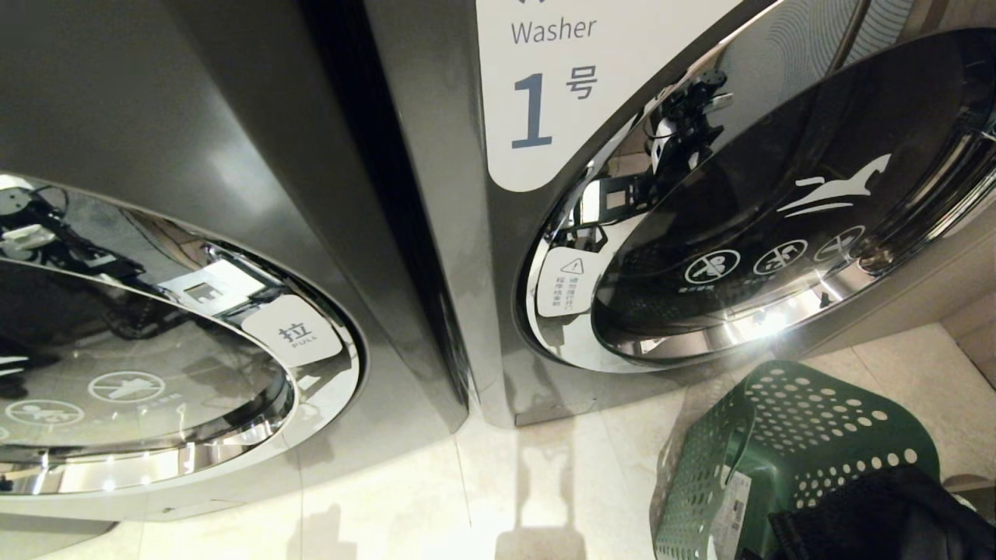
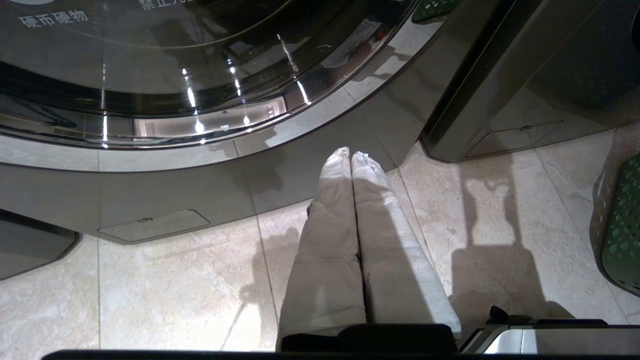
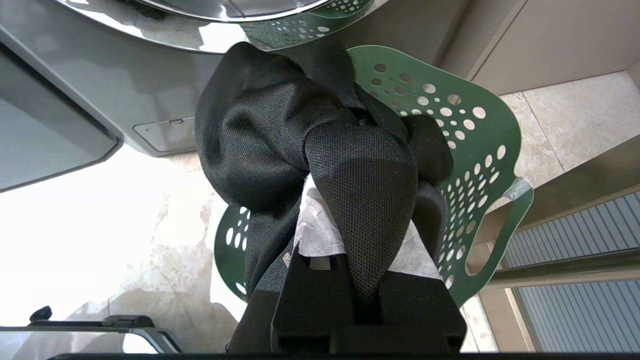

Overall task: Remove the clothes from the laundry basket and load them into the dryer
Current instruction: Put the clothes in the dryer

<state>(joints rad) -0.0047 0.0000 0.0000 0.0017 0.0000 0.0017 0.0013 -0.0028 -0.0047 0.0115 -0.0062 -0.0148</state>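
Laundry basket (image 1: 786, 459): dark green plastic, round holes in its walls, white paper label on the left wall. Stands on the tiled floor (image 1: 405, 505) at near right, just before the grey machine (image 1: 459, 233) marked "Washer 1". In the right wrist view the basket (image 3: 465, 130) lies below the hanging fabric, handle cut-out toward the near right.

Clothes (image 3: 300, 145): black woven fabric, one bundle, pinched at the near end and hanging from the fingers over the basket, long axis running away from the wrist toward the machine front. In the head view the bundle (image 1: 879, 513) shows at the near right corner, over the basket's rim.

Right gripper (image 3: 357, 240): white-padded fingers (image 3: 315, 230) closed tight on the clothes, fabric folded over and between them.

Left gripper (image 2: 350, 156): white-wrapped fingers (image 2: 330, 225) pressed together, holding nothing, pointing at the base of the left grey machine (image 2: 200, 170), above the floor.

Round doors: chrome-rimmed glass, one on each machine; the right door (image 1: 778, 218) bears a white horse logo, the left door (image 1: 156, 358) a "PULL" tab.
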